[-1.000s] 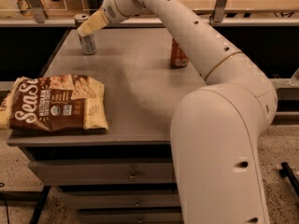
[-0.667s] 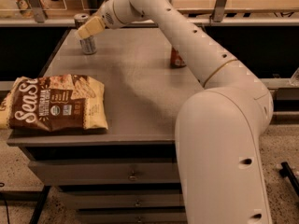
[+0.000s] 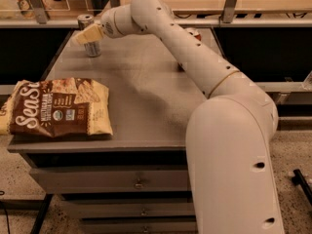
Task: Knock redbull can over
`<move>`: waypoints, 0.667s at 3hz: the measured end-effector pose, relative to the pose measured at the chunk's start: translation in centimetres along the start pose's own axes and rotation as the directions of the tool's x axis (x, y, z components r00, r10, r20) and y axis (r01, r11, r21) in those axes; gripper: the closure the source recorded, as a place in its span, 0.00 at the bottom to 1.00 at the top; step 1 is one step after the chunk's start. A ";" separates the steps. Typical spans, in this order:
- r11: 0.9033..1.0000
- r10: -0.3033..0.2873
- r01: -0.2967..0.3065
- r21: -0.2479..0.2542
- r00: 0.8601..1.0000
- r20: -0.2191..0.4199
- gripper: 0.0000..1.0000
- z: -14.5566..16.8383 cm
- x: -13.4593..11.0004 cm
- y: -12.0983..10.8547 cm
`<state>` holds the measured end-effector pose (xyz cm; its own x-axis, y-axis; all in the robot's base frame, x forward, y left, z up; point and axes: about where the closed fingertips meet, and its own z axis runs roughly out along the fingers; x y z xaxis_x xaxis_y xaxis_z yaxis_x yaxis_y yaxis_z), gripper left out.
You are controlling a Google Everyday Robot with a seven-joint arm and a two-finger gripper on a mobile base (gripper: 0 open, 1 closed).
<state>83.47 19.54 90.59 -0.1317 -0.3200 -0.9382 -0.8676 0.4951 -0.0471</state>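
At the far left corner of the counter (image 3: pixel 146 96), in the camera view, the redbull can (image 3: pixel 92 48) stands upright, close to both the back edge and the left edge. The tool (image 3: pixel 84 35) lies across the can's middle, touching it or just in front of it; whether it is spread or pressed together I cannot tell. That height, well above the base, looks chosen for a tipping push rather than a grasp. The arm (image 3: pixel 195 57) reaches diagonally over the counter from the right and hides most of an orange-red can (image 3: pixel 194 33) near the back. A chip bag (image 3: pixel 58 107) lies flat at the front left, well apart from the redbull can. Bare counter lies in front of and right of the can, so a fall that way should stay on top; toward the back or left it could roll off.
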 end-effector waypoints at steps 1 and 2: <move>1.000 0.009 -0.009 -0.004 1.000 0.028 0.00 1.4 0.2 0.5; 1.000 0.020 -0.019 -0.003 0.999 0.048 0.00 2.2 0.4 0.7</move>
<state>83.87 21.55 89.45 -0.1256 -0.2716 -0.9542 -0.8665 0.4985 -0.0278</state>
